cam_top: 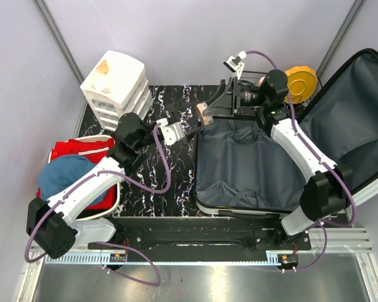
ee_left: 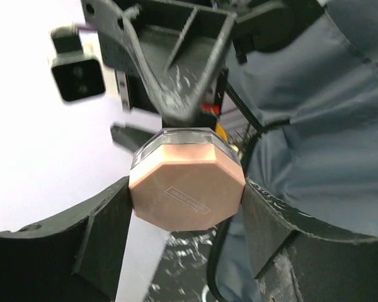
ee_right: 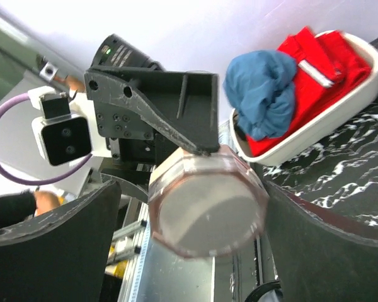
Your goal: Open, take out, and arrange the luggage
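One suitcase [cam_top: 252, 167], lying open. One black marbled worktop [cam_top: 142, 195]. Two robot arms: one left arm [cam_top: 82, 189] and one right arm [cam_top: 296, 145]. Two grippers, one on each arm: the left gripper [ee_left: 186, 220] and the right gripper [ee_right: 195, 233]. One eight-sided jar [cam_top: 203, 113] with one copper-coloured lid. One white drawer unit [cam_top: 116, 85] at the far left. One white tub [ee_right: 302, 141] at the near left, containing two garments: one red garment [ee_right: 327, 69] and one blue garment [ee_right: 264, 94]. One round yellow object [cam_top: 300, 80] at the far right; what it is cannot be made out.
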### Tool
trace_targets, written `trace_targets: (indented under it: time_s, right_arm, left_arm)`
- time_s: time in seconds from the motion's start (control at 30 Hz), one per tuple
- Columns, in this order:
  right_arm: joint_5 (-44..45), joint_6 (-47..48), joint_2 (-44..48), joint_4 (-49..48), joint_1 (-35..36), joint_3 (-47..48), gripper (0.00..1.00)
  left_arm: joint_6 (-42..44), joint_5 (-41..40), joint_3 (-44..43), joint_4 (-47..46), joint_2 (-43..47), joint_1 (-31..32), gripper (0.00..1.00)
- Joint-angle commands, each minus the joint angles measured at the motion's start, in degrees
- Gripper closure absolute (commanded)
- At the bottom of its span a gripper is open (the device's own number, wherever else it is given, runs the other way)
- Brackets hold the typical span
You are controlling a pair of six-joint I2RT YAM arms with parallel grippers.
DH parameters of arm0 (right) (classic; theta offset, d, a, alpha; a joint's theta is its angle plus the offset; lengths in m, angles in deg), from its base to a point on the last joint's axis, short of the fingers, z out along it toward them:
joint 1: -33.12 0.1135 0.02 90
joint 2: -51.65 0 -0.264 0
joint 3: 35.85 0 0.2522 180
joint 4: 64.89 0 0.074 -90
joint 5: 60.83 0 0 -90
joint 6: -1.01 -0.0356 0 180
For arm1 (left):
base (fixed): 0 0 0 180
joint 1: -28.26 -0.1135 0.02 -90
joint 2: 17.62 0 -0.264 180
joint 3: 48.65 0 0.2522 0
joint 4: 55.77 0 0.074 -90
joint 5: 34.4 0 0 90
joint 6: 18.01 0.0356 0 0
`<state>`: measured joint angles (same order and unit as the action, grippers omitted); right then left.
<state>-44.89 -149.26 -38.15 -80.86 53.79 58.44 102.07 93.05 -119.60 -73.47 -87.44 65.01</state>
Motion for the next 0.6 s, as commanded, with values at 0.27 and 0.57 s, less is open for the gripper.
trace_targets:
  time_s: [0.27,0.57]
  right_arm:
    - [19.57,36.79,5.86,40.27,-18.21,4.81,0.00]
    - [20.19,37.07,7.36,41.60,-18.29,2.96,0.00]
  left_arm:
    - [3.30,-12.30,-12.69,67.10,-5.21,-9.68,0.60]
    - [9.72,-22.41,-9.52,71.37,-19.10,-13.90,0.57]
